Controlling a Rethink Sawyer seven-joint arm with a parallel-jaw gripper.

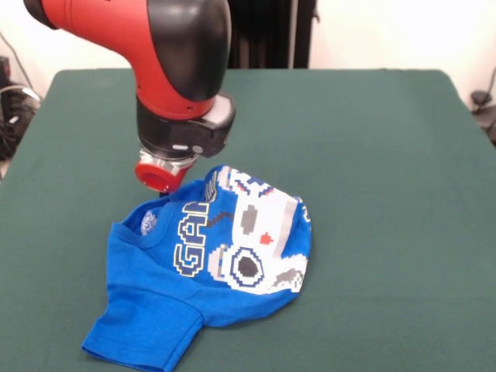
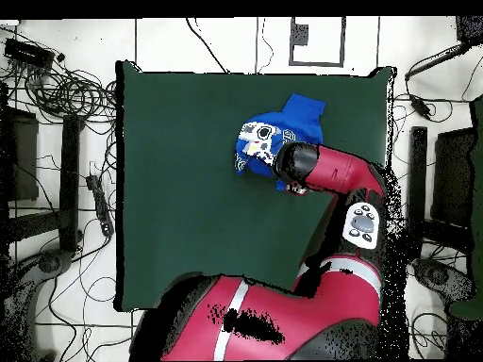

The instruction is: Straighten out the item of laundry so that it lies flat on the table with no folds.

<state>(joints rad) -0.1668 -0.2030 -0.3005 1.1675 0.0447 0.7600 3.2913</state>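
Laundry item (image 1: 213, 260), a blue printed T-shirt, lies bunched and folded on the green surface (image 1: 372, 155); the tool (image 1: 161, 177) hangs at its edge, grip state impossible to tell.

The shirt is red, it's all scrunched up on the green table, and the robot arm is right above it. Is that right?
Almost. The shirt is bright blue, not red; it is the robot arm that is red. The front view shows this plainly. The rest holds: the shirt lies scrunched up on the green table, with the arm right above its edge.
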